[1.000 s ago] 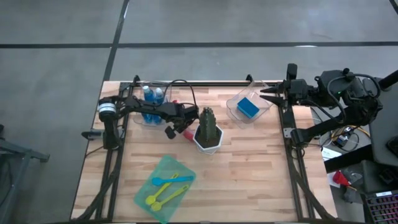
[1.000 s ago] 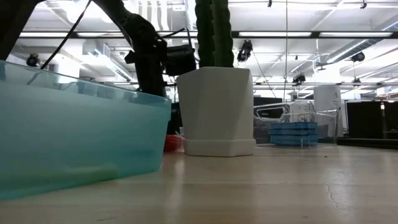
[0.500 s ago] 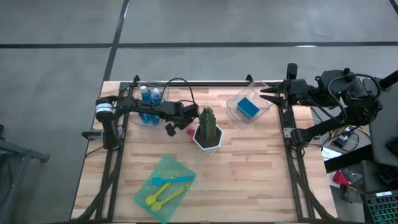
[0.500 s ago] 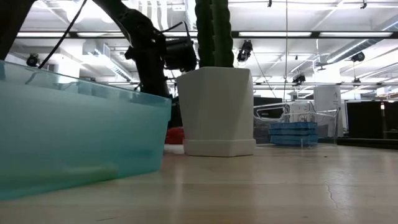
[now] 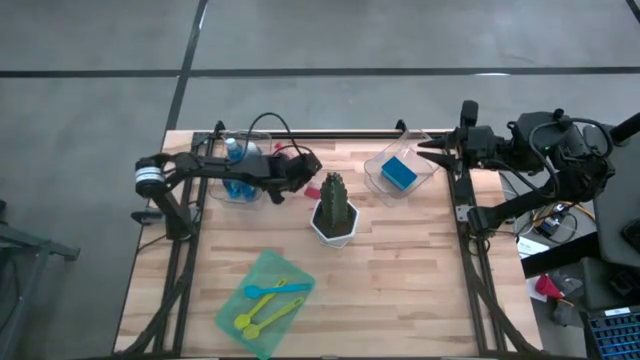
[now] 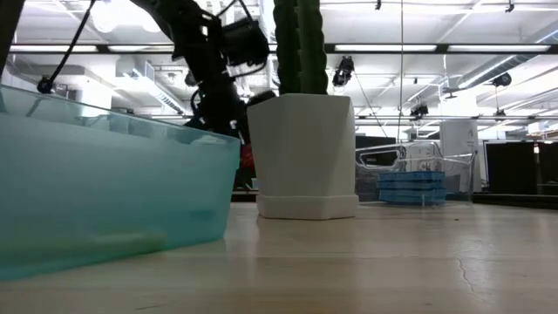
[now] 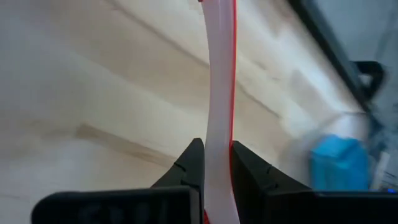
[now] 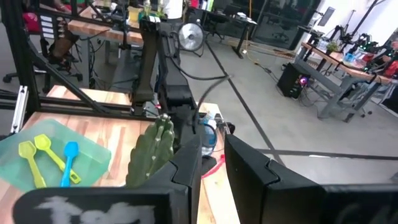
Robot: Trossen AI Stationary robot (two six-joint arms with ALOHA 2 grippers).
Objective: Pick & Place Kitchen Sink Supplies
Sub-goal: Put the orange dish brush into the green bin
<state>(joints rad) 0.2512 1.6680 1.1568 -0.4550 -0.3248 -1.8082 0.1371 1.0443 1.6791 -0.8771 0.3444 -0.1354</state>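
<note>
Left gripper point(image 5: 306, 178) clamps the red brush point(image 7: 219, 93) — lifted off the table.
Right gripper point(image 5: 425, 150) we see parked at 2 o'clock by the sponge bin point(image 5: 376, 172), jaws slightly open, empty.

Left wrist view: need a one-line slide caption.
Left claw shut on the red brush, lifted over the wooden table, with a blue sponge blurred beyond.

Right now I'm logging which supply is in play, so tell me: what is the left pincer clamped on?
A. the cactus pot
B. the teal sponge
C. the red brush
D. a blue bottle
C. In the left wrist view the left pincer is shut on the thin handle of the red brush; from above, the brush sits beside the cactus pot.
</note>
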